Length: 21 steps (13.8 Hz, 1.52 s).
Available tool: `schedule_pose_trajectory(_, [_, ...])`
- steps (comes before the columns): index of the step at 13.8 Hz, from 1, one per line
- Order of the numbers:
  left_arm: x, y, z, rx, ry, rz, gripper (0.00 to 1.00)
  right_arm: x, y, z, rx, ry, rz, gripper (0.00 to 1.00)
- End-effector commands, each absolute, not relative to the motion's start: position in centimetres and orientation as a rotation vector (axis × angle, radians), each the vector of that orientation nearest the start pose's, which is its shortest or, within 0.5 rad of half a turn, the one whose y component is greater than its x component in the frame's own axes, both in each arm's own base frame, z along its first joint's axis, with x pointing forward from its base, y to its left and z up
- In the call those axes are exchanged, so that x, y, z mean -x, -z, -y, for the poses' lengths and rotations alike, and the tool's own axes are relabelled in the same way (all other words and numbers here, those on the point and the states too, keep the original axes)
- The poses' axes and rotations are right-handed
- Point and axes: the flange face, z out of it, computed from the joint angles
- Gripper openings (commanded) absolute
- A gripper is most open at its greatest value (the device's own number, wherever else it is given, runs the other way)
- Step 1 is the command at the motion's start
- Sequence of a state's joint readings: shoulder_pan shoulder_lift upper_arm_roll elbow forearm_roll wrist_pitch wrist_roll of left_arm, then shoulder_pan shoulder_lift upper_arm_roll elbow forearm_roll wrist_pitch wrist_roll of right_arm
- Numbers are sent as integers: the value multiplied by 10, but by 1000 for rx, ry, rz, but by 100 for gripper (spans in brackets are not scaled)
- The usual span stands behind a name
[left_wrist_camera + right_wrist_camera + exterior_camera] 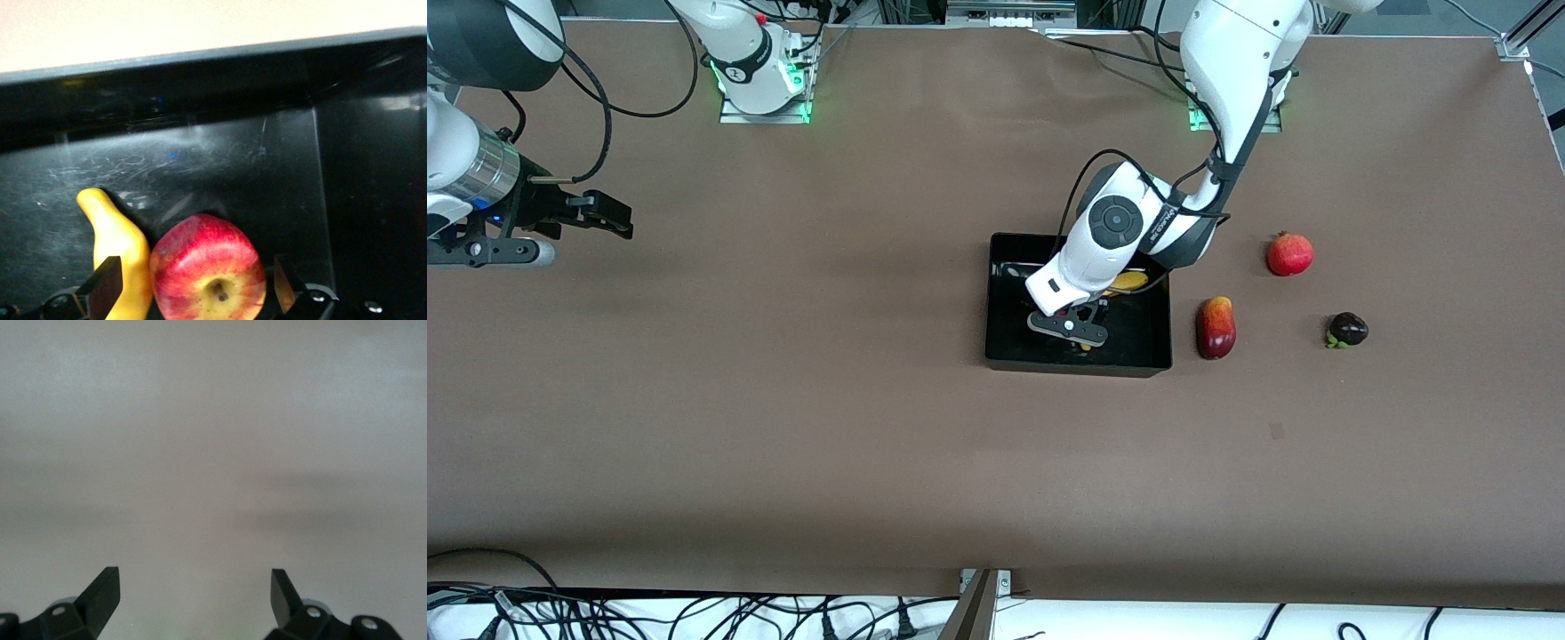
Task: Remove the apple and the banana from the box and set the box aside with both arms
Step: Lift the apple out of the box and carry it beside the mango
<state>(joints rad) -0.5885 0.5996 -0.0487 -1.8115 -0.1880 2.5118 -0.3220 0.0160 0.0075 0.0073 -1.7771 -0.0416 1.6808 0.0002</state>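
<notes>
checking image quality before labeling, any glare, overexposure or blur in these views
Front view: even light, the black tray is glossy with small reflections, the left arm hides most of its contents. Left wrist view: the table above the tray wall is blown out pale, the tray floor shows scuffs and a blue glint, apple and banana are sharp. Right wrist view: only washed-out, featureless table past the right gripper.
</notes>
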Motion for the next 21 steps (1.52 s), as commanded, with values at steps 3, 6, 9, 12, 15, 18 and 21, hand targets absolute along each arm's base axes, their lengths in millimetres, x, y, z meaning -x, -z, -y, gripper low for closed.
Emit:
schedule_pose_trajectory(3, [-534,-225,398,3335,36,-251,100,-558,-536,-12,3184,-162,45,100])
schedule_pose_trajectory(6, [-525,-205,403,3317,24,-282,100,-561,-534,-12,3183,-150,45,100])
schedule_pose_trajectory(9, [-521,-197,405,3312,22,-292,100,-562,-532,-12,3186,-153,49,100])
schedule_pose_trajectory(12, [-518,-204,402,3308,19,-316,67,-562,-531,-10,3187,-158,44,100])
schedule_pose_trajectory(15, [-517,-205,402,3287,29,-453,11,-562,-530,-10,3186,-163,44,100])
schedule_pose_trajectory(18, [-518,-211,403,3291,45,-455,0,-562,-530,-10,3184,-165,44,100])
schedule_pose_trajectory(21, [-520,-236,403,3301,60,-453,0,-562,-529,-10,3184,-172,43,100])
